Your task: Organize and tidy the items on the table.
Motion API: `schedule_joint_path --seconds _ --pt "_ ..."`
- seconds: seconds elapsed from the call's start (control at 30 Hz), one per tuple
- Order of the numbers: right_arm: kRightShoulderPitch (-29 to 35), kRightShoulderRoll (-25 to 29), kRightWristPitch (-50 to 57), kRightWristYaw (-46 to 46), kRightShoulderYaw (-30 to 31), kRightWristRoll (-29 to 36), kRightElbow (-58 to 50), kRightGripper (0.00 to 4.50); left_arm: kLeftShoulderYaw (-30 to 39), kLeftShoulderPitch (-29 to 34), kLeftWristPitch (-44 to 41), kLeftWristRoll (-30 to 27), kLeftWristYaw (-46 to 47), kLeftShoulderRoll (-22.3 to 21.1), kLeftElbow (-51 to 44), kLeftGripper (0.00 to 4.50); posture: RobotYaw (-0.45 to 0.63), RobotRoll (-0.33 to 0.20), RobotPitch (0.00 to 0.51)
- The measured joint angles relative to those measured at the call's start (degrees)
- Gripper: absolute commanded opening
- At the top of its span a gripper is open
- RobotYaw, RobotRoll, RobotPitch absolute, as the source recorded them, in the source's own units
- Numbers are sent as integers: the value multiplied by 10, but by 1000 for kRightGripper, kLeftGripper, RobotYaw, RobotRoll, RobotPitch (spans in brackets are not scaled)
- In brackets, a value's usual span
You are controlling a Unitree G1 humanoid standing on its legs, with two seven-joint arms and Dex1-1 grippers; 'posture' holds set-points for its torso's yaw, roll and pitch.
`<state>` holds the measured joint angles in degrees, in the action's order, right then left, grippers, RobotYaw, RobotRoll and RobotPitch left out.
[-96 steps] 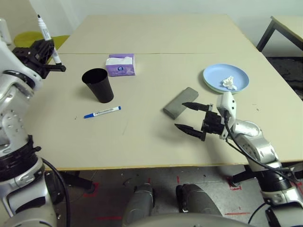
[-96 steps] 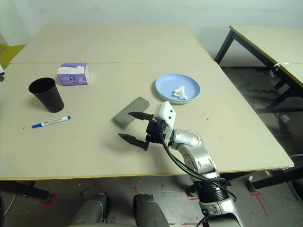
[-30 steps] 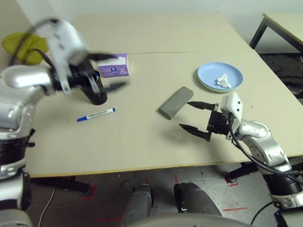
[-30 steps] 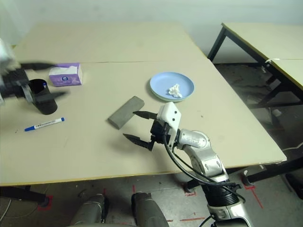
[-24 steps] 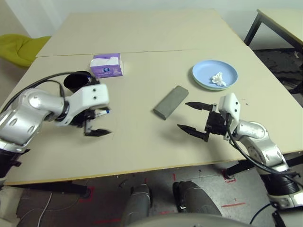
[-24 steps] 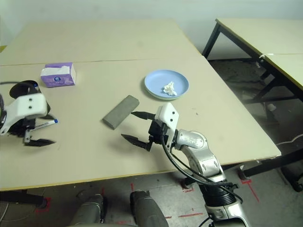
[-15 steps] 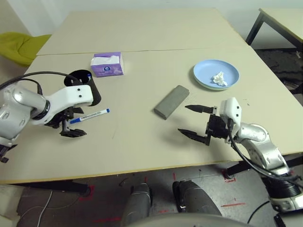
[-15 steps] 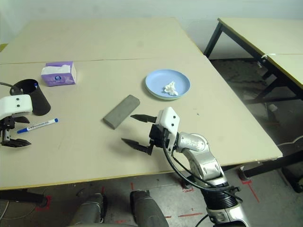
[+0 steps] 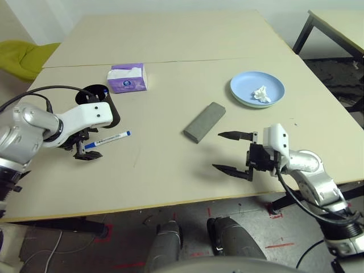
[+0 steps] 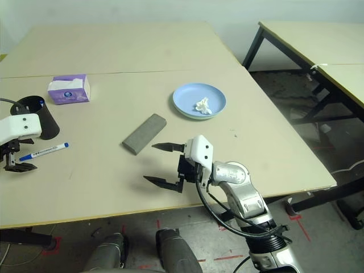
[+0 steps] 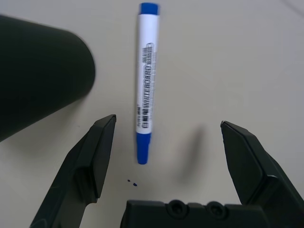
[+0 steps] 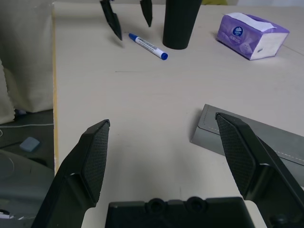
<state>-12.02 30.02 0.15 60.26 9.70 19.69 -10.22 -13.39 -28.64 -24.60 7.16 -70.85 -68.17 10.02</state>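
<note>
A white marker pen (image 9: 108,139) with blue ends lies on the table (image 9: 170,165) in front of the black cup (image 9: 112,114). My left gripper (image 9: 85,151) hangs open just over the pen's near end; in the left wrist view the pen (image 11: 145,97) reaches in between the fingers, beside the cup (image 11: 38,71). A grey glasses case (image 9: 205,121) lies mid-table. The light blue plate (image 9: 244,96) at the right holds the crumpled tissue (image 9: 261,94). My right gripper (image 9: 217,151) stands open and empty, a little short of the case (image 12: 256,137).
A purple tissue box (image 9: 127,77) stands behind the cup, near the seam. A yellow-green chair (image 9: 25,54) sits off the table's far left corner. A second, black-legged table (image 10: 307,34) stands to the right. Open tabletop stretches between pen and case.
My left arm has put another marker it was holding into the cup and come down, empty and open, to the pen on the table. My right gripper has drawn back slightly from the case toward the front edge.
</note>
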Motion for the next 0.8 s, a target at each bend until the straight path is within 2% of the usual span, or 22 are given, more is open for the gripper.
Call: schedule_joint_path --seconds 0.13,0.4,0.8 --pt "0 2 9 -3 0 0 -9 4500 -10 -7 5 19 12 28 38 4479 -171 0 113" --pt "1 6 22 -13 0 0 -22 4500 -15 -33 4 42 9 54 63 4479 -187 0 106" --pt "-1 9 36 -25 0 0 -29 4500 -16 -36 -16 47 -19 64 63 4479 -193 0 100"
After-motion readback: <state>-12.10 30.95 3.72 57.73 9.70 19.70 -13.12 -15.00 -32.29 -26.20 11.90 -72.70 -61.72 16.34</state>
